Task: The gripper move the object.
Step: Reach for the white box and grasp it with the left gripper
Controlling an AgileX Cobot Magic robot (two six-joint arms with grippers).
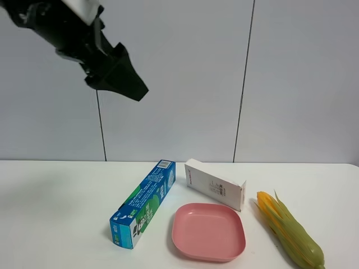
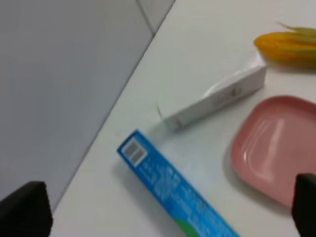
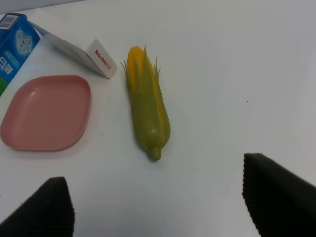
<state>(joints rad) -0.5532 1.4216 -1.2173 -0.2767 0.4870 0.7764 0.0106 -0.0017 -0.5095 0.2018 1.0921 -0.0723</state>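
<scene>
The white carton [image 1: 216, 184] lies on the table behind the pink plate, its long side slanting back to the left. It also shows in the left wrist view [image 2: 217, 96] and in the right wrist view [image 3: 79, 52], where its end carries a red logo. My left gripper [image 1: 120, 78] hangs high above the table's left side, far from the carton. Its fingers stand wide apart in the left wrist view [image 2: 165, 212], holding nothing. My right gripper [image 3: 158, 207] is open and empty above the table in front of the corn. It is out of the exterior view.
A long blue-green box [image 1: 145, 203] lies left of the carton, almost touching its back end. A pink plate [image 1: 208, 231] sits in front of the carton. An ear of corn [image 1: 291, 235] lies to the right. A grey panelled wall [image 1: 179, 78] stands behind the table.
</scene>
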